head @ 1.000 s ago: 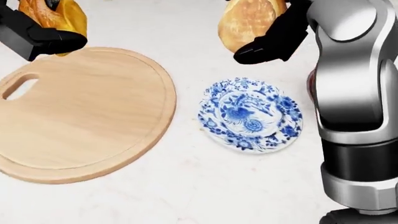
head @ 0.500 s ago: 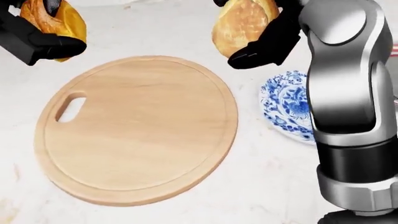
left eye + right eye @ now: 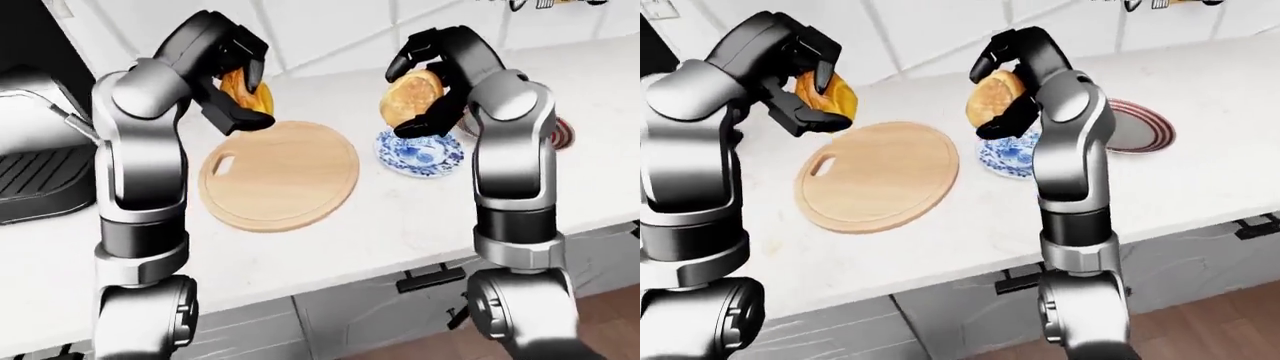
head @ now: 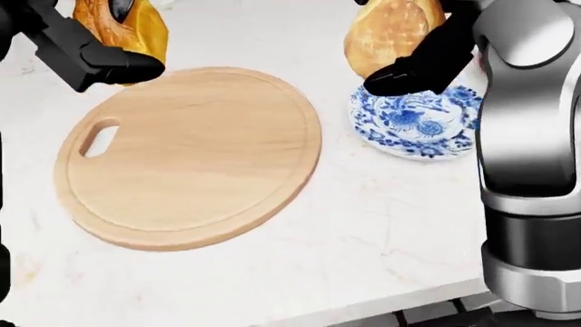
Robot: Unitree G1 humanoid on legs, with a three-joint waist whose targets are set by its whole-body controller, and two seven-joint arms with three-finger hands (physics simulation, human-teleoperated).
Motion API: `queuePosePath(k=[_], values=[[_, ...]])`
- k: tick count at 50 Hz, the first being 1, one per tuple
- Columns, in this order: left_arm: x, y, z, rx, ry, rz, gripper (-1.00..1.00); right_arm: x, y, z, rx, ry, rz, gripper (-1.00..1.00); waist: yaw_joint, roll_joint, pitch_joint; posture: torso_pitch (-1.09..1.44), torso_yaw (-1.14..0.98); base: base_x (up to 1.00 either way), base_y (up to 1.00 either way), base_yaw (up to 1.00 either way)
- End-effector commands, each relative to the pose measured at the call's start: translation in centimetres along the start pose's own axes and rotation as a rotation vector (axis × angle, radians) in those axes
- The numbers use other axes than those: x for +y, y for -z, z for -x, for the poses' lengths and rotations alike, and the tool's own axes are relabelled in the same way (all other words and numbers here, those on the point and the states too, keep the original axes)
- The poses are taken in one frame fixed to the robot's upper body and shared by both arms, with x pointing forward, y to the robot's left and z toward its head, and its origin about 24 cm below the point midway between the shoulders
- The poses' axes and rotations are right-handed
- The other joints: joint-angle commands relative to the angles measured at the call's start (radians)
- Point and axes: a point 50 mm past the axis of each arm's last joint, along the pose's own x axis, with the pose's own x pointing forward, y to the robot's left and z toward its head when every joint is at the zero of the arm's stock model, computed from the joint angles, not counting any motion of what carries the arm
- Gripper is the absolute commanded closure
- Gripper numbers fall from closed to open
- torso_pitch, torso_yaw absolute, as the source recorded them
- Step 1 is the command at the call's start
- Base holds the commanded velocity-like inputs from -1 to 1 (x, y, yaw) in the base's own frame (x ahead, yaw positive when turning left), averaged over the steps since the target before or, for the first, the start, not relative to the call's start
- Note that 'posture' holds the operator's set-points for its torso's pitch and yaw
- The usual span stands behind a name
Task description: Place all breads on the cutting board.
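The left hand (image 3: 232,82) grips a golden croissant (image 4: 122,26) above the upper-left edge of the round cutting board (image 4: 191,153) on the white counter (image 4: 363,231). The right hand (image 3: 428,82) clasps a round bun (image 4: 392,30) over a blue-patterned plate (image 4: 419,126) beside the board.

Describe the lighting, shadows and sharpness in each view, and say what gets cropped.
Head view: flat, even light, only a faint shadow under the cutting board; both breads are cut off by the top edge; edges crisp. Left-eye view: soft highlights on the silver arms; the left hand and right hand show whole. Right-eye view: sharp throughout, no glare on the blue patterned plate.
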Motion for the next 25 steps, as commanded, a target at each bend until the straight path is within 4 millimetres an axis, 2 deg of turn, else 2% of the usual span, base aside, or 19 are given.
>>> queuePosePath(k=[1, 2, 3, 4, 5, 6, 7, 8, 9, 10, 11, 12, 13, 14, 16, 18, 19, 20, 25], values=[[2.4, -0.4, 1.0, -0.010, -0.124, -0.015, 1.00, 0.1, -2.4, 0.1, -0.104, -0.007, 0.025, 1.00, 0.019, 0.010, -0.030, 0.00, 0.00, 0.00, 0.00, 1.00], [2.4, -0.4, 1.0, -0.010, -0.124, -0.015, 1.00, 0.1, -2.4, 0.1, -0.104, -0.006, 0.024, 1.00, 0.026, 0.069, -0.054, 0.00, 0.00, 0.00, 0.00, 1.00], [2.4, -0.4, 1.0, -0.010, -0.124, -0.016, 1.00, 0.1, -2.4, 0.1, -0.103, -0.005, 0.022, 1.00, 0.038, 0.016, -0.047, 0.00, 0.00, 0.00, 0.00, 1.00], [2.5, -0.4, 1.0, -0.011, -0.125, -0.015, 1.00, 0.1, -2.4, 0.1, -0.103, -0.004, 0.021, 1.00, 0.037, 0.026, -0.056, 0.00, 0.00, 0.00, 0.00, 1.00], [2.4, -0.4, 0.9, -0.011, -0.125, -0.015, 1.00, 0.1, -2.4, 0.1, -0.102, -0.003, 0.021, 1.00, 0.052, 0.012, -0.058, 0.00, 0.00, 0.00, 0.00, 1.00], [2.4, -0.4, 0.9, -0.011, -0.123, -0.016, 1.00, 0.1, -2.4, 0.0, -0.101, -0.003, 0.024, 1.00, 0.024, -0.005, -0.055, 0.00, 0.00, 0.00, 0.48, 0.00], [2.4, -0.4, 0.9, -0.011, -0.123, -0.016, 1.00, -0.1, -2.4, 0.0, -0.100, 0.002, 0.012, 1.00, 0.036, -0.053, -0.029, 0.00, 0.00, 0.00, 0.00, 0.00], [2.3, -0.4, 0.9, -0.011, -0.121, -0.018, 1.00, 0.0, -2.4, 0.0, -0.098, 0.002, 0.013, 1.00, 0.038, -0.061, -0.014, 0.00, 0.00, 0.00, 0.00, 0.00], [2.3, -0.5, 0.8, -0.012, -0.119, -0.019, 1.00, -0.1, -2.3, 0.0, -0.098, 0.005, 0.010, 1.00, 0.041, -0.083, 0.001, 0.00, 0.00, 0.00, 0.00, 0.00], [2.3, -0.4, 0.8, -0.012, -0.119, -0.019, 1.00, -0.2, -2.4, 0.0, -0.099, 0.007, 0.007, 1.00, 0.038, -0.107, 0.004, 0.00, 0.00, 0.00, 0.00, 0.00], [2.2, -0.4, 0.8, -0.012, -0.118, -0.020, 1.00, -0.2, -2.3, 0.0, -0.099, 0.008, 0.006, 1.00, 0.030, -0.142, -0.006, 0.00, 0.00, 0.00, 0.00, 0.00], [2.2, -0.5, 0.8, -0.012, -0.117, -0.020, 1.00, -0.2, -2.3, 0.0, -0.100, 0.008, 0.005, 1.00, 0.011, -0.150, -0.003, 0.00, 0.00, 0.00, 0.00, 0.00], [2.1, -0.5, 0.7, -0.012, -0.116, -0.022, 1.00, -0.2, -2.3, 0.1, -0.101, 0.009, 0.004, 1.00, 0.027, -0.117, -0.009, 0.00, 0.00, 0.00, 0.00, 0.00], [2.1, -0.5, 0.7, -0.012, -0.116, -0.022, 1.00, -0.2, -2.3, 0.0, -0.101, 0.010, 0.002, 1.00, 0.033, -0.118, -0.021, 0.00, 0.00, 0.00, 0.00, 0.00], [2.0, -0.5, 0.7, -0.013, -0.113, -0.023, 1.00, -0.2, -2.3, 0.0, -0.105, 0.013, -0.003, 1.00, 0.028, -0.100, -0.041, 0.00, 0.00, 0.00, 0.00, 0.00], [1.9, -0.4, 0.6, -0.011, -0.111, -0.023, 1.00, -0.3, -2.3, 0.0, -0.109, 0.018, -0.009, 1.00, 0.022, -0.060, -0.056, 0.00, 0.00, 0.00, 0.00, 0.00], [1.8, -0.4, 0.6, -0.012, -0.110, -0.024, 1.00, -0.4, -2.5, 0.0, -0.113, 0.022, -0.013, 1.00, 0.018, -0.049, -0.058, 0.00, 0.00, 0.00, 0.00, 0.00], [1.8, -0.4, 0.5, -0.012, -0.109, -0.025, 1.00, -0.4, -2.6, -0.1, -0.116, 0.024, -0.019, 1.00, 0.024, -0.062, -0.045, 0.00, 0.00, 0.00, 0.00, 0.00], [1.8, -0.6, 0.6, -0.017, -0.107, -0.027, 1.00, 0.2, -2.4, -0.9, -0.120, 0.034, -0.051, 1.00, 0.028, -0.062, -0.050, 0.00, 0.00, 0.00, 0.00, 0.00]])
